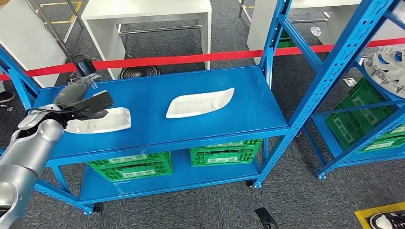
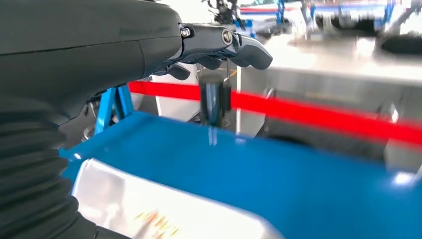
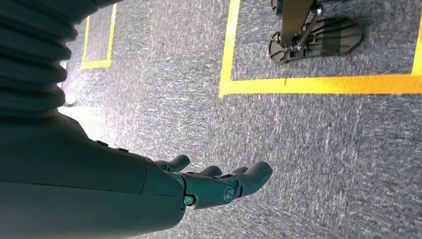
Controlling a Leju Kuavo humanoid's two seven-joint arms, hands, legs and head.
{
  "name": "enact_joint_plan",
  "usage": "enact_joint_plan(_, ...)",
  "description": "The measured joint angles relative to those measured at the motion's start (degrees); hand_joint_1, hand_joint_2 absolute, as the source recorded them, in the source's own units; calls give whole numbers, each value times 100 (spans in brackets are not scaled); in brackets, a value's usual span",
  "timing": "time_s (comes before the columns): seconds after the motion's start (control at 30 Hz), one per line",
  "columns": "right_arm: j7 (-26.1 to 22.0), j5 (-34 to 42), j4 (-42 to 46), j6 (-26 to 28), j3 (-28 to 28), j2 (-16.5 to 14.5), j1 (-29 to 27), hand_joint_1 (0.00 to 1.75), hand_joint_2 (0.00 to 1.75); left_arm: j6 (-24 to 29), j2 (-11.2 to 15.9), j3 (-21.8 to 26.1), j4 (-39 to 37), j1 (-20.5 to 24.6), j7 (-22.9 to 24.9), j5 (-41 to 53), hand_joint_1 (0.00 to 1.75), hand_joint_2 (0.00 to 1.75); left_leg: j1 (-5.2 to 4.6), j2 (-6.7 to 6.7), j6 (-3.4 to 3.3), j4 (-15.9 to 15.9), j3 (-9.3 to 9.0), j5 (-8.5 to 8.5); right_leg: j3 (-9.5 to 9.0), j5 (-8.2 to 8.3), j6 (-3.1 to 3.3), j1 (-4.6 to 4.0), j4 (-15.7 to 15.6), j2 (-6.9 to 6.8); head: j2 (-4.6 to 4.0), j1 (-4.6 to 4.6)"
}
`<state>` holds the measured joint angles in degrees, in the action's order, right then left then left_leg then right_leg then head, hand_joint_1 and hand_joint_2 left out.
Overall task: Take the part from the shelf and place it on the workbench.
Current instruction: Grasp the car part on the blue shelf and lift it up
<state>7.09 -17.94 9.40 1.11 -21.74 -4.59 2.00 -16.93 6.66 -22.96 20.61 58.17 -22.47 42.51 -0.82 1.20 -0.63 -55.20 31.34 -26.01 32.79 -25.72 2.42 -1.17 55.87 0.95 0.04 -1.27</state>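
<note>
Two white moulded parts lie on the blue shelf top [image 1: 239, 100]. One part [image 1: 199, 102] is near the middle; the other part [image 1: 100, 121] lies at the left. My left hand [image 1: 79, 98] hovers well above the left part's left end, fingers stretched out and holding nothing. In the left wrist view the fingers [image 2: 234, 45] reach out over the blue surface, with the white part [image 2: 164, 209] below the wrist. My right hand [image 3: 219, 184] hangs over grey carpet, fingers loosely extended and empty.
Green crates [image 1: 224, 152] sit on the lower shelf. A red barrier tape [image 1: 191, 58] runs behind the shelf. A second blue rack [image 1: 363, 95] with crates stands to the right. White tables [image 1: 143, 14] stand beyond the tape.
</note>
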Motion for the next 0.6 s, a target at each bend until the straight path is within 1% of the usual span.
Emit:
enact_joint_plan(0.13, 0, -43, 0, -2, -13, 0, 0, 0, 175, -144, 76, -435, -65, -150, 2, 250, 0, 175, -4, 0, 0, -1, 0, 0, -2, 0, 0, 3, 0, 0, 0, 0)
enact_joint_plan(0.23, 5, -61, 0, -2, -17, 0, 0, 0, 175, -161, 98, -662, -106, -241, -2, 308, 0, 175, -9, 1, 0, -1, 0, 0, -3, 0, 0, 8, 0, -1, 0, 0)
enact_joint_plan(0.5, 12, -84, 0, 6, -20, -2, 1, 0, 175, -107, 102, -956, -168, -366, -14, 374, 0, 175, -19, 1, 0, -3, 0, 0, -3, 0, 0, 18, 0, -1, 0, 0)
enact_joint_plan(0.6, 12, -92, 0, 7, -20, -2, 1, 0, 175, 63, 80, -982, -168, -421, 35, 360, 0, 44, -20, 1, 0, -3, -1, 0, -3, 0, -1, 19, 0, -1, 0, 0)
